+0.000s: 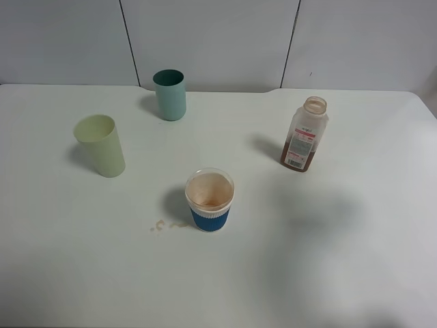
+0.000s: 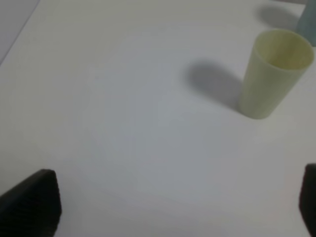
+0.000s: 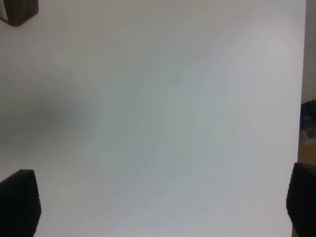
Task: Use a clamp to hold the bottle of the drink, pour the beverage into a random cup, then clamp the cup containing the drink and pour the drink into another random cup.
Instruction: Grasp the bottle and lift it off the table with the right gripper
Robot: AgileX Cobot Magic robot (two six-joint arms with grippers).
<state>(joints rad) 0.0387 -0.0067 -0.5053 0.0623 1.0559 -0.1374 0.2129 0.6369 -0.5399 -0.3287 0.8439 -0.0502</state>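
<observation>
The left hand (image 2: 170,207) and the right hand (image 3: 160,202) hang over the worktop (image 1: 355,273), fingers wide apart and empty. The pale tumbler (image 2: 274,74) stands ahead of the left hand, well apart. The bottle (image 3: 17,12) is well ahead of the right hand. The blue-sleeved cup (image 1: 209,200) sits between those two.

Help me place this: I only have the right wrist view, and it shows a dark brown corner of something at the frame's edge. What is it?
Observer: That's the bottle, standing upright on the table, on the right of the high view.
Operator: Capped?
Observer: No, there is no cap on it, and brown beverage fills its lower part.
Operator: Where would I pour?
Observer: The blue-sleeved cup stands left of the bottle and nearer the front edge, well apart from it.
</observation>
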